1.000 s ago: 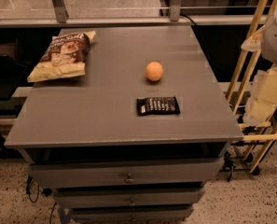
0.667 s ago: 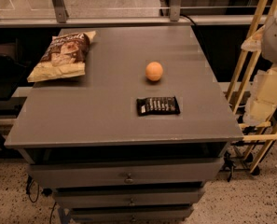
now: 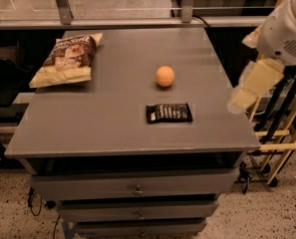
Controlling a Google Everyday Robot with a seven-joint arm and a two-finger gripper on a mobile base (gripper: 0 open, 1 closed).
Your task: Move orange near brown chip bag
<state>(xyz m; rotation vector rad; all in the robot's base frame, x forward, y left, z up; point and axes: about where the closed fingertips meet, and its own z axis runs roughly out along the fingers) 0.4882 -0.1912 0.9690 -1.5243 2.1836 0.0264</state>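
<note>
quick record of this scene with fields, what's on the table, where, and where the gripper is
surface: grey cabinet top, drawers below
orange: right of centre, lying free
brown chip bag: back left corner, lying flat
black packet: just in front of the orange, apart from it
gripper: beyond the table's right edge, touching no object
task state: orange not yet near the bag

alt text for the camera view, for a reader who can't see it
An orange sits near the middle of a grey table, apart from a brown chip bag at its far left corner. A black packet lies just in front of the orange; the gripper hangs beyond the right edge.
</note>
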